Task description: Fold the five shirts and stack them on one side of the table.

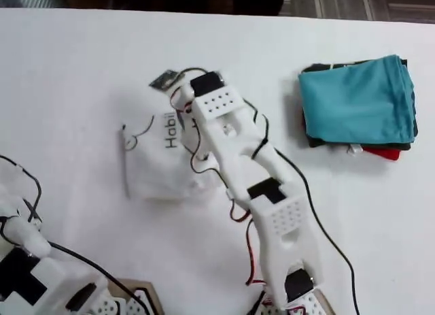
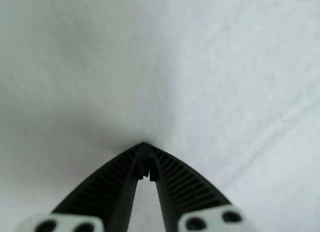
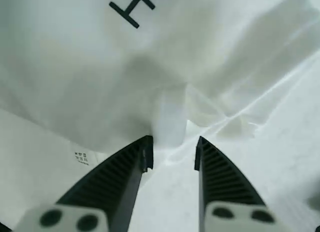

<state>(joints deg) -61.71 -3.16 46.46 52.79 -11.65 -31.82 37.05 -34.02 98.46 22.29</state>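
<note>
White shirt (image 1: pixel 153 162) lying mid-table, loosely folded, just ahead of the right gripper (image 3: pixel 173 144), fingers apart at its bunched edge. Left gripper (image 2: pixel 144 151) pinched together over the table (image 1: pixel 68 70). Probably finishing this fold; next, grip edge, carry onto teal-topped stack (image 1: pixel 357 101).

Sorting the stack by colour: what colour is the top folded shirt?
Teal; the top shirt shows best in the high view.

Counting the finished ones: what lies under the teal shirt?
Under the teal shirt a black shirt edge shows, and below it a red shirt corner. Any further layers are covered by the teal one.
</note>
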